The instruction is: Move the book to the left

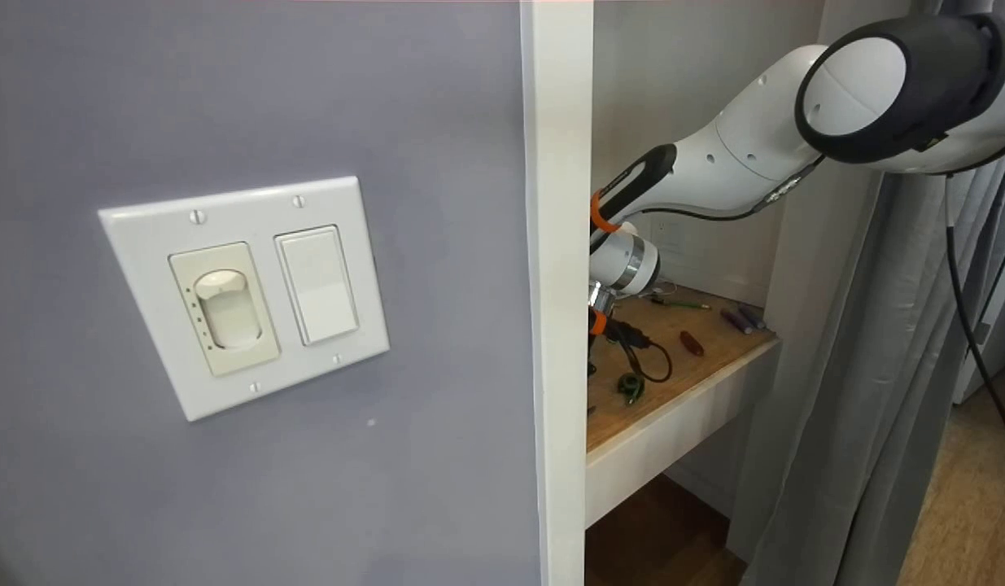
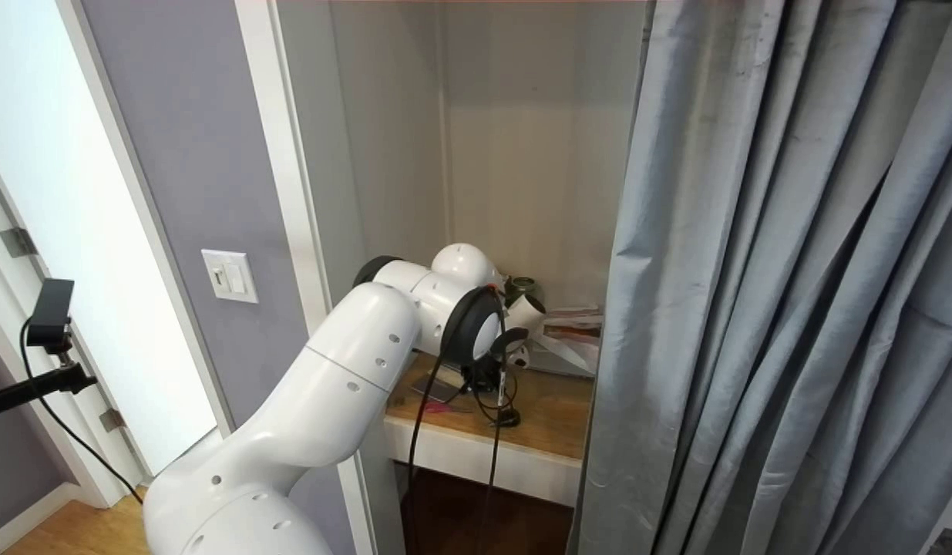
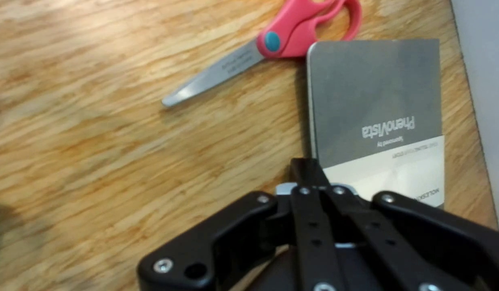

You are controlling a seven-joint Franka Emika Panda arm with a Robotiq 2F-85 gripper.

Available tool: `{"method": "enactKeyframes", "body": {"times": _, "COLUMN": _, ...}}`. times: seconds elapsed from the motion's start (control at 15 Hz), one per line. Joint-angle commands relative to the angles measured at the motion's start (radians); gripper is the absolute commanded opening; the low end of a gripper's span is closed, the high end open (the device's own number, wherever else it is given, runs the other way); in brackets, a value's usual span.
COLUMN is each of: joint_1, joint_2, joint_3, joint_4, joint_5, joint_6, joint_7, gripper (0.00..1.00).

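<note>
— Where does the book [image 3: 378, 93] lie?

— Flat on a wooden tabletop [image 3: 152, 161], its corner covering part of a pair of pink-handled scissors [image 3: 287, 34]; only the wrist view makes the lettering [image 3: 388, 127] "PhenoVista" readable, while in an exterior view the book is a small dark patch below the white robot arm [image 2: 360, 347].

— What else does a single view give?

— A green pencil [image 1: 685, 304], a dark red object [image 1: 692, 343] and two purplish cylinders [image 1: 736, 320], all on the tabletop in an exterior view; a white upright trim [image 1: 559, 293] hides the rest.

— Containers?

— In an exterior view, a glass jar [image 2: 524, 289] toward the back, its contents too small to tell; near it a gray bin [image 2: 559, 365] holding what look like papers [image 2: 572, 320], one end behind the gray curtain [image 2: 691, 270].

— And the tool [image 3: 308, 171]?

— Closed, its two sides together, the tip just beside the book's long edge; contact cannot be told.

— Which way does the book point?

— Its long axis runs up and down the wrist view; the lettering stands upside down there, and a pale band [image 3: 390, 167] crosses the end nearer the tool, which hides part of it.
</note>
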Motion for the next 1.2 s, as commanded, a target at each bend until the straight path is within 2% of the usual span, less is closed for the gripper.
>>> {"method": "enactKeyframes", "body": {"times": 0.0, "joint_1": 0.008, "joint_2": 0.075, "joint_3": 0.035, "joint_4": 0.073, "joint_5": 0.022, "joint_6": 0.102, "joint_7": -0.082, "gripper": 0.00}}
{"method": "enactKeyframes", "body": {"times": 0.53, "joint_1": -0.003, "joint_2": 0.180, "joint_3": 0.132, "joint_4": 0.190, "joint_5": 0.021, "joint_6": 0.238, "joint_7": -0.227, "gripper": 0.00}}
{"method": "enactKeyframes", "body": {"times": 0.8, "joint_1": -0.007, "joint_2": 0.240, "joint_3": 0.173, "joint_4": 0.263, "joint_5": 0.024, "joint_6": 0.235, "joint_7": -0.243, "gripper": 0.00}}
{"method": "enactKeyframes", "body": {"times": 1.13, "joint_1": 0.034, "joint_2": 0.227, "joint_3": 0.101, "joint_4": 0.277, "joint_5": -0.009, "joint_6": 0.177, "joint_7": -0.079, "gripper": 0.00}}
